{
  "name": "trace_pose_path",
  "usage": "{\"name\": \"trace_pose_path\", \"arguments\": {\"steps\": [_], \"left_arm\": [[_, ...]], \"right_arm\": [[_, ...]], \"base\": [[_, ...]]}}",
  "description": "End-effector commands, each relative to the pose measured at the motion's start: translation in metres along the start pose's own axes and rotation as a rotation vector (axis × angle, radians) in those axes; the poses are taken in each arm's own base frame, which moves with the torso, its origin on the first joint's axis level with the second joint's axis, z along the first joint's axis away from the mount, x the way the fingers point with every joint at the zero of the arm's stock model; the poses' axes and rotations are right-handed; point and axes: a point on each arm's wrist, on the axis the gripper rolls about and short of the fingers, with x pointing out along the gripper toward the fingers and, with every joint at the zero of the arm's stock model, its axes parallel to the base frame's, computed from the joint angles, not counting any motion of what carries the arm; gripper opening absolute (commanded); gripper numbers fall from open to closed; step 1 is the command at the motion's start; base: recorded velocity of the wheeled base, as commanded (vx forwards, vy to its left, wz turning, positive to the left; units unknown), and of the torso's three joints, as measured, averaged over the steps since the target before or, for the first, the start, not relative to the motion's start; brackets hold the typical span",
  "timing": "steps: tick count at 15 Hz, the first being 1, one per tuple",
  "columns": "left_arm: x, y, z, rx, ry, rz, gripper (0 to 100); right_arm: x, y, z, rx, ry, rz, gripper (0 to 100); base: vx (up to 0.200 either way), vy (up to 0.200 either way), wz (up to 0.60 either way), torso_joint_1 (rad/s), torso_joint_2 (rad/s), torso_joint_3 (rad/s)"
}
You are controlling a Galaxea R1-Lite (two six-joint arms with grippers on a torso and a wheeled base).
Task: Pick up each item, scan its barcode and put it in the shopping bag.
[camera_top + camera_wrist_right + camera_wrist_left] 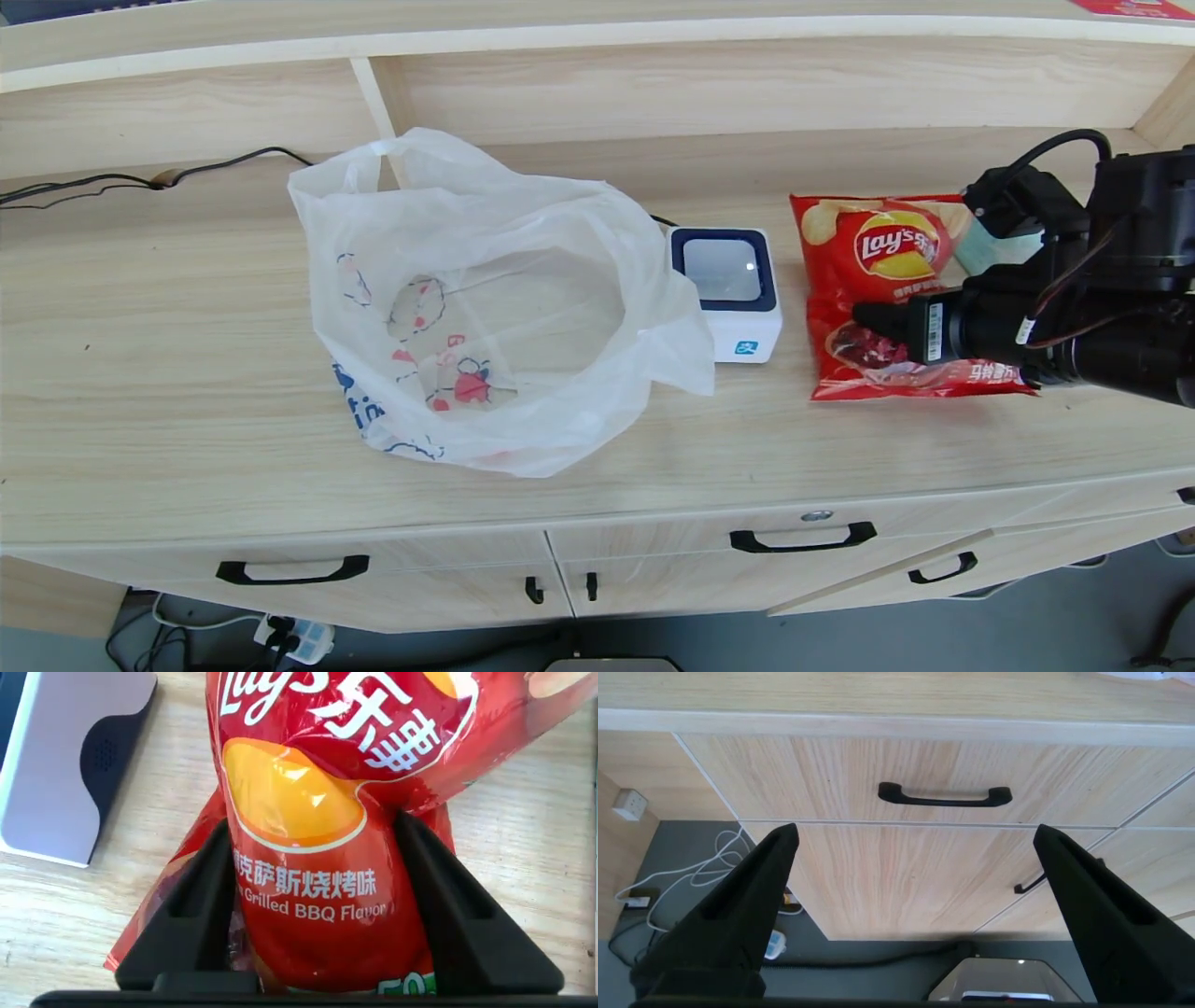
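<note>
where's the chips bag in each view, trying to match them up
head view: the chips bag lies on the counter at the robot's right, beside the scanner.
left wrist view: not in it; this camera faces the drawer fronts.
right wrist view: the chips bag is in the middle, between the fingers of the right gripper.
shared landmark: the scanner, the white box beside the bag in the right wrist view.

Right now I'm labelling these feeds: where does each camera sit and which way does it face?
Head: on the head, facing down at counter, plastic bag, scanner, chip bag; right arm at right.
Left wrist: on the left arm, facing a drawer handle between its open fingers.
Right wrist: over the chip bag pinched in its fingers.
Shared: head and right wrist show chip bag and scanner.
</note>
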Motion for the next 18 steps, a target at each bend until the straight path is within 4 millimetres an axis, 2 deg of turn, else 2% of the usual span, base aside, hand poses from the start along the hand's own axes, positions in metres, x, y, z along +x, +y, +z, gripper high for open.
{"name": "trace_pose_path", "arguments": {"steps": [1, 5, 7, 12, 16, 18], "left_arm": [[0.000, 0.000, 0.000, 0.000, 0.001, 0.000, 100], [0.000, 0.000, 0.000, 0.000, 0.001, 0.000, 100], [0.000, 0.000, 0.000, 0.000, 0.001, 0.000, 100], [0.000, 0.000, 0.000, 0.001, 0.002, 0.000, 100], [0.000, 0.000, 0.000, 0.001, 0.002, 0.000, 100], [0.000, 0.000, 0.000, 0.003, 0.002, 0.000, 100]], "right_arm": [[0.000, -0.001, 0.001, 0.001, -0.005, -0.003, 0], [0.001, -0.004, 0.002, 0.013, -0.017, -0.010, 0], [-0.012, -0.005, 0.014, 0.027, -0.088, 0.026, 0], [-0.039, -0.007, 0.025, 0.035, -0.155, 0.037, 0], [-0.078, -0.006, 0.012, 0.180, -0.182, 0.084, 0], [-0.103, 0.001, 0.007, 0.337, -0.224, 0.182, 0]], "base": [[0.000, 0.000, 0.00, 0.000, 0.00, 0.000], [0.000, 0.000, 0.00, 0.000, 0.00, 0.000], [0.000, 0.000, 0.00, 0.000, 0.00, 0.000], [0.000, 0.000, 0.00, 0.000, 0.00, 0.000], [0.000, 0.000, 0.00, 0.000, 0.00, 0.000], [0.000, 0.000, 0.00, 0.000, 0.00, 0.000]]}}
